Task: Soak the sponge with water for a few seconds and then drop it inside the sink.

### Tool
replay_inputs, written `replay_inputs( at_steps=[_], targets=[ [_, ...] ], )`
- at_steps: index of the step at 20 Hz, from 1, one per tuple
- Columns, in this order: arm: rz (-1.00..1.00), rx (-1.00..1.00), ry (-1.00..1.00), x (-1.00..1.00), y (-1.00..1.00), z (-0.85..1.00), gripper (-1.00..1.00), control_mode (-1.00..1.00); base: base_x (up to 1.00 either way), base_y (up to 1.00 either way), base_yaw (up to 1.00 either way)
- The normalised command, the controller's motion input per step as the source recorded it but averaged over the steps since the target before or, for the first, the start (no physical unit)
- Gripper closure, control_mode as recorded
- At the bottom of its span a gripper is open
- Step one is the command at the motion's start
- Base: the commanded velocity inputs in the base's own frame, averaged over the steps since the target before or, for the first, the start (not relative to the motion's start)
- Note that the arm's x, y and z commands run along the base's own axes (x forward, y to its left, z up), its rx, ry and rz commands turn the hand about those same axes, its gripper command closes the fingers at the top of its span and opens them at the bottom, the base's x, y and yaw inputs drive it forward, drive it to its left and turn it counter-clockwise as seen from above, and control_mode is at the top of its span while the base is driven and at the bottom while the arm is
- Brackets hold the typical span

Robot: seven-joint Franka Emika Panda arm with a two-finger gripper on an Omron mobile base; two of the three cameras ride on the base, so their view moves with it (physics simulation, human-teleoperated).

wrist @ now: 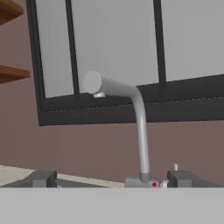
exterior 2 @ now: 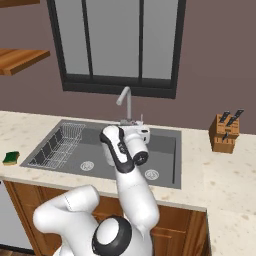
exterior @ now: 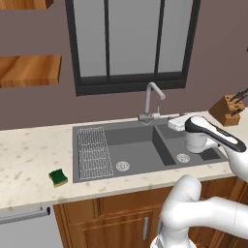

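Speckled counter [exterior: 29, 160] holds the sponge [exterior: 58, 177] at its near left edge, well apart from the gripper [wrist: 111, 183], whose fingertips [wrist: 41, 178] stand wide apart over the sink [exterior: 140, 140], facing the faucet [wrist: 131, 113].

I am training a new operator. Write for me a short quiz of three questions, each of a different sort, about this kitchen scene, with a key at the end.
1. True or false: the small green and yellow sponge lies inside the dark grey double-basin sink.
2. Multiple choice: the ribbed wire rack sits in which basin, seen from the left base view? A) left B) right
3. Fill in: the wooden knife block stands on the speckled counter, to the ____ of the sink in both base views.

Key:
1. False; it lies on the counter, left of the sink.
2. A
3. right
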Motion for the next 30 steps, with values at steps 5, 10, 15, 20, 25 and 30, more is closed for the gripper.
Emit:
replay_inputs(
  at_steps=[5, 10, 15, 20, 25, 30],
  targets=[
    [0.00, -0.01, 0.10, -0.40, 0.00, 0.36, -1.00, -1.00, 0.00, 0.00, 0.00],
    [0.00, 0.00, 0.10, -0.50, -0.22, 0.29, -1.00, -1.00, 0.00, 0.00, 0.00],
    [0.00, 0.00, 0.07, -0.18, -0.42, 0.32, -1.00, -1.00, 0.00, 0.00, 0.00],
    [0.00, 0.00, 0.12, 0.00, -0.41, 0.28, -1.00, -1.00, 0.00, 0.00, 0.00],
    [0.00, 0.00, 0.08, 0.11, -0.40, 0.04, -1.00, -1.00, 0.00, 0.00, 0.00],
    [0.01, 0.00, 0.00, 0.21, -0.22, 0.00, -1.00, -1.00, 0.00, 0.00, 0.00]
  ],
)
